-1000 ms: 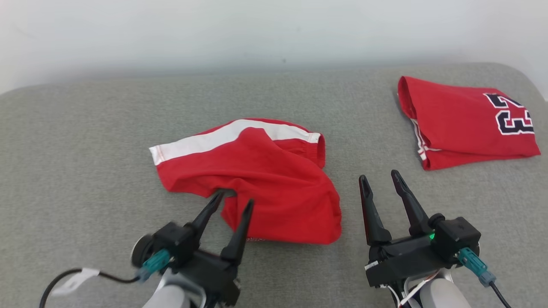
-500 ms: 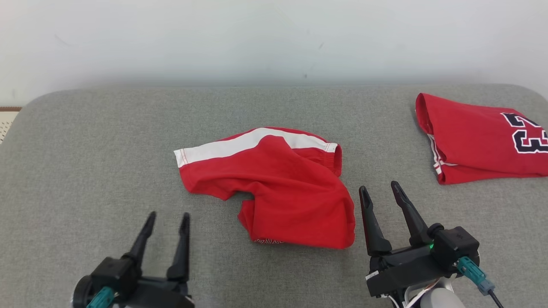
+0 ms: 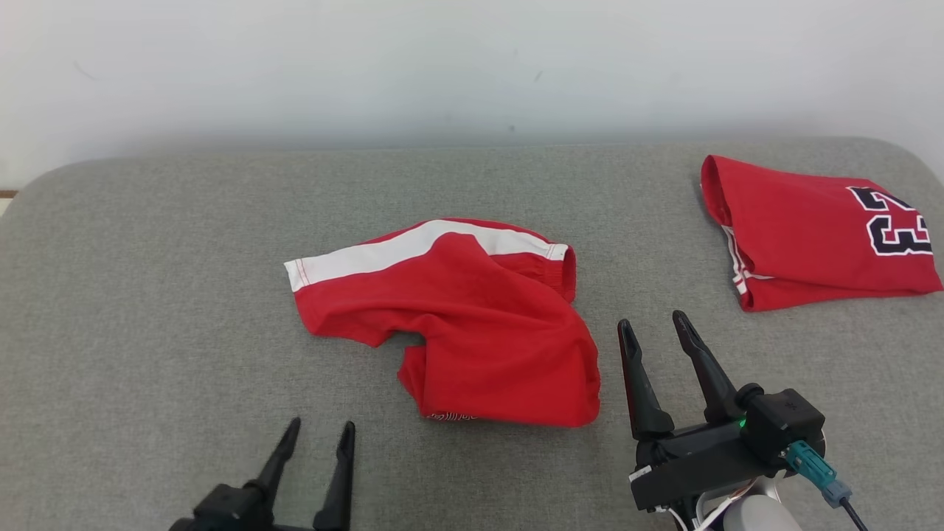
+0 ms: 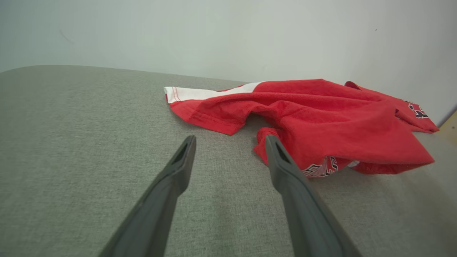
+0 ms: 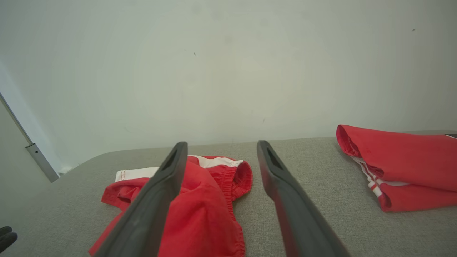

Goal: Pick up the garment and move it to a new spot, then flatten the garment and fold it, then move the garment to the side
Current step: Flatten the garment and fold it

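Note:
The garment [image 3: 472,324] is a pair of red shorts with a white side stripe, lying crumpled in the middle of the grey padded surface [image 3: 147,295]. My left gripper [image 3: 321,422] is open and empty at the lower left, a short way in front of the garment's near left edge. In the left wrist view its fingers [image 4: 230,137] point at the garment [image 4: 339,121], the right fingertip close to a red fold. My right gripper [image 3: 651,318] stands open and empty just right of the garment. The right wrist view has that gripper [image 5: 222,143] beside the garment [image 5: 200,207].
A folded red jersey [image 3: 811,228] with a dark number on it lies at the far right of the surface, also seen as the folded red jersey [image 5: 403,160] in the right wrist view. A pale wall [image 3: 472,66] runs behind. Bare grey surface spreads to the left.
My left gripper has drawn back from the garment's near edge toward the lower left, open and empty. The head camera shifted a little. The right gripper and the garment stayed put.

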Available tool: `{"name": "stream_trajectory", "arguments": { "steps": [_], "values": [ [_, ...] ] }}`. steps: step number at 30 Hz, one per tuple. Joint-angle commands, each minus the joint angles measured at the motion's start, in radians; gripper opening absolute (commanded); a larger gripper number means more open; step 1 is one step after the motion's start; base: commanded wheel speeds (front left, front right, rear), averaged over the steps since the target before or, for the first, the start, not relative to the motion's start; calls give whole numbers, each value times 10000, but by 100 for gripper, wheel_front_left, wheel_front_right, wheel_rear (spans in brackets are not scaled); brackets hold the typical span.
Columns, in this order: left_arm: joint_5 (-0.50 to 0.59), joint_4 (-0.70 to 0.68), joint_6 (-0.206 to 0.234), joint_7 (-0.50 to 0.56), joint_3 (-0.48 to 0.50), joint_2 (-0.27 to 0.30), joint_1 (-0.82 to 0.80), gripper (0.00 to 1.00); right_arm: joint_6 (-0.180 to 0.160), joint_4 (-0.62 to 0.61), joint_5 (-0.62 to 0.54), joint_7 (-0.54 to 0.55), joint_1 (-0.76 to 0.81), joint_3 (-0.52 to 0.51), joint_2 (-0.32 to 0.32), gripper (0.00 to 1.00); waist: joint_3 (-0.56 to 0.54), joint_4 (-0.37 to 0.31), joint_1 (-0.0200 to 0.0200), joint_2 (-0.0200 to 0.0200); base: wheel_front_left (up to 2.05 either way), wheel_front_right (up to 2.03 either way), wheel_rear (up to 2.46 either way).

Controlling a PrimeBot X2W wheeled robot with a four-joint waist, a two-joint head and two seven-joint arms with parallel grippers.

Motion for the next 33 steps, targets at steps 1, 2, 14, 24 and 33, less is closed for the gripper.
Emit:
{"name": "stream_trajectory", "arguments": {
  "steps": [1, 2, 14, 24, 33],
  "values": [
    [177, 173, -96, -56, -41, -31, 109, 100, 1, 25, 6, -9, 5, 28, -51, 100, 29, -81, 0, 0, 0, 0, 0],
    [149, 327, -208, -56, -90, -131, 26, 100, 1, 30, -1, -10, -17, 45, -59, 100, 52, -129, 0, 0, 0, 0, 0],
    [650, 2536, -1133, -57, 141, -543, -1680, 100, 1, 42, 38, -10, -361, 122, -134, 100, 535, -916, 0, 0, 0, 0, 0],
    [933, 4101, -1621, -56, 356, -653, -2820, 100, 1, -4, 57, -10, -560, 58, -93, 100, 1037, -1423, 0, 0, 0, 0, 0],
    [902, 5020, -1964, -56, 248, -954, -3330, 0, 1, 57, -11, -10, -623, 66, -55, 100, 1017, -1464, 0, 0, 0, 0, 0]
  ]
}}
